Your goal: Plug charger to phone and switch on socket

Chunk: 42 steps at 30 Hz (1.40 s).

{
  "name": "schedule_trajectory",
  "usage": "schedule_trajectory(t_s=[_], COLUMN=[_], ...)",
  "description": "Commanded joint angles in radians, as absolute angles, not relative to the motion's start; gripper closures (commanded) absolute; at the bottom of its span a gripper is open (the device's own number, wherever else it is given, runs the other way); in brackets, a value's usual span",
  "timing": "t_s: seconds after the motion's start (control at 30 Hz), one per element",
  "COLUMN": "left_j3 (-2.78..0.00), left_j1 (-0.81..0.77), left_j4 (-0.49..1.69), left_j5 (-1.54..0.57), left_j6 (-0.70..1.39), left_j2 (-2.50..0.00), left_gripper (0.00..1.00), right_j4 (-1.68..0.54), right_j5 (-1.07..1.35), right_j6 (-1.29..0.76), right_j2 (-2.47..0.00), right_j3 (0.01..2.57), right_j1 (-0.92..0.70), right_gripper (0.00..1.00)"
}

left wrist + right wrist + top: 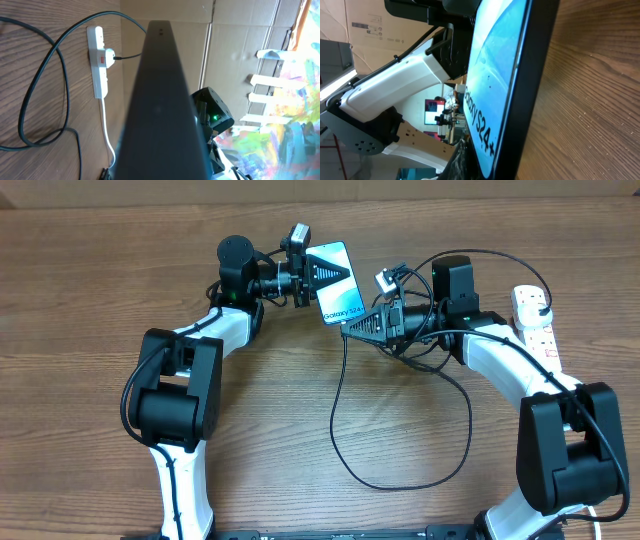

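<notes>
The phone (338,280) pinched in left hand (312,277); charger (333,405) pinched in right hand (350,330), near its lower edge

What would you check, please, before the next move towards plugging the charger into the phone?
1. Phone gripped by the left gripper: ok, held up off the table.
2. Charger in the right gripper: ok, the cable runs out from its fingertips.
3. Connector tip lined up with the phone's port: cannot tell, both are hidden.
4. Plug seated in the socket: ok in the left wrist view.
5. Socket switch on: cannot tell.
6. Cable slack: ok, a loose loop lies on the table.
</notes>
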<state>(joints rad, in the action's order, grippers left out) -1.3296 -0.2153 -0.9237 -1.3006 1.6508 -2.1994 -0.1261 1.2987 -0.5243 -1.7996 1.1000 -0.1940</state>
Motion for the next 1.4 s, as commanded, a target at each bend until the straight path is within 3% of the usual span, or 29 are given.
schedule_trajectory(t_s=[0.0,0.73,1.37], left_j3=[-1.34,-1.34,-1.34], left_j1=[-0.245,-0.27,-0.312], left_j4=[-0.933,-1.011,-1.022], left_j5=[-1.385,-1.578,-1.58], left_j6=[1.665,1.665,1.667], left_j2=[-2.188,-2.188,-2.188], left_gripper=[0.95,0.96,0.95], right_j4=[-0.099,-0.057,-0.057], right_j5=[1.212,1.213,1.243], right_j6=[-0.529,-0.554,-0.569], right_j2=[-1.781,-1.781,-1.781], right_j3=[1.119,1.119,1.119], right_j1=[-0.173,-0.171,-0.133], right_gripper=[0.96,0.96,0.96])
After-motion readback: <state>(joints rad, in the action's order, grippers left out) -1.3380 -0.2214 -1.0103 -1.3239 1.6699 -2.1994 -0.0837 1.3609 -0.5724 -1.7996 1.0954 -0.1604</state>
